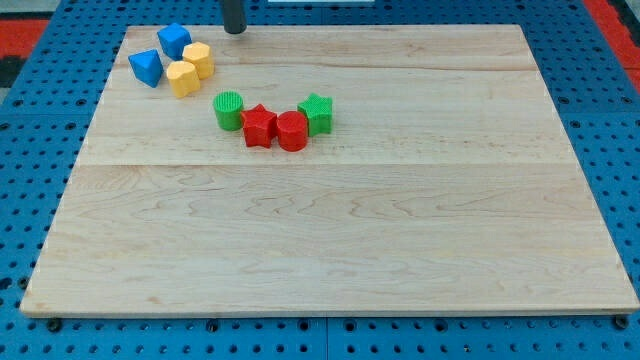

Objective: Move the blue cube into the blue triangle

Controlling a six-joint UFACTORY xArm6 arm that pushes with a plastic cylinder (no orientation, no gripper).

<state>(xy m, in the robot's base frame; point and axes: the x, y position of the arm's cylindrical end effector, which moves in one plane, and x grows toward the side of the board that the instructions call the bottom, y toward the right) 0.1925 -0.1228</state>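
Observation:
The blue cube (174,40) sits near the board's top left corner. The blue triangle (146,68) lies just below and to the left of it, a small gap apart. My tip (235,30) stands at the board's top edge, to the right of the blue cube and a short way from it, touching no block.
Two yellow blocks (198,59) (183,78) sit right of the blue triangle, close below the cube. A green cylinder (229,110), red star (259,126), red cylinder (292,131) and green star (316,113) cluster below them. The wooden board (330,240) rests on a blue pegboard.

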